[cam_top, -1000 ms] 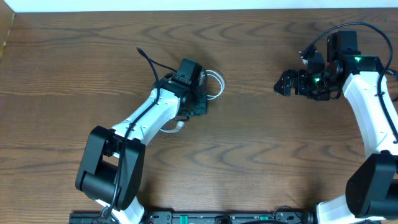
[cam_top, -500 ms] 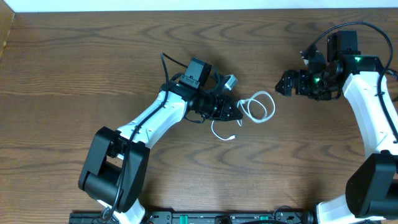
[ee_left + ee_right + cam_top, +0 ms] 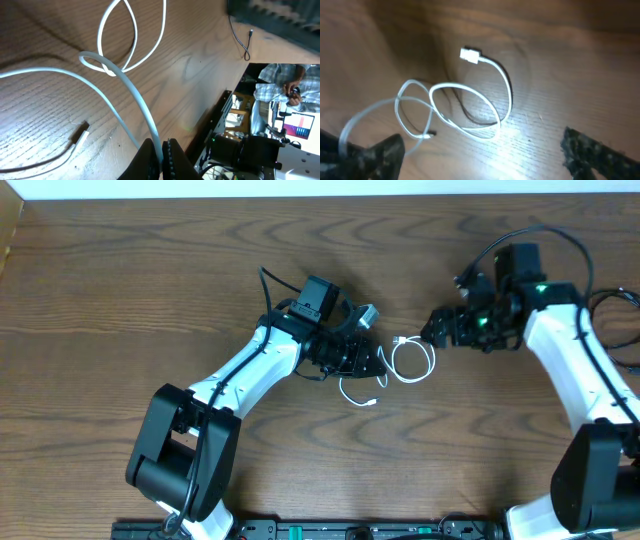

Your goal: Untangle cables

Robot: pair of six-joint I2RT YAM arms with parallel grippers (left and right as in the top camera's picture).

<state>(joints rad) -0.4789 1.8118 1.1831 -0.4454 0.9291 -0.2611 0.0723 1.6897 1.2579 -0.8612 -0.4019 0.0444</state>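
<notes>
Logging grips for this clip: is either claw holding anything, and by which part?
The left claw pinches the white cable mid-length, away from both plugs. The right claw is open and holds nothing.

white cable (image 3: 132,98) partly inside left pincer (image 3: 161,150)
</notes>
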